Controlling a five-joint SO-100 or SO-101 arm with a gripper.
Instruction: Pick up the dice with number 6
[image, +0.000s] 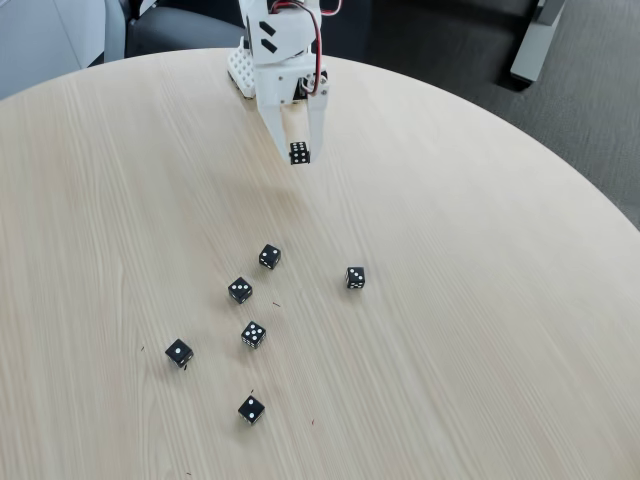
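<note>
Dice with number 6 (299, 153), a small black cube w/ white dots in two rows of three, sits pinched between the two white plastic fingers of the robot claw (299, 155). The claw is squeezed tight on it and hangs above the round, pale wooden table (480, 330), up near the far edge, well apart from the other dice. It looks lifted so it won't bump the rest, so the pick-up seems about done. Six more small black dice lie loose on the table, closer to the camera: one near the middle (270, 256), one to its right (355, 278), one showing three dots (240, 290), one showing five dots (253, 334), one showing one dot (179, 352) and one showing two dots (251, 409). They're spread out w/ gaps, prob. so the claw can reach each alone. Past the table there's dark grey floor (560, 120) and a dark chair seat (185, 28).
</note>
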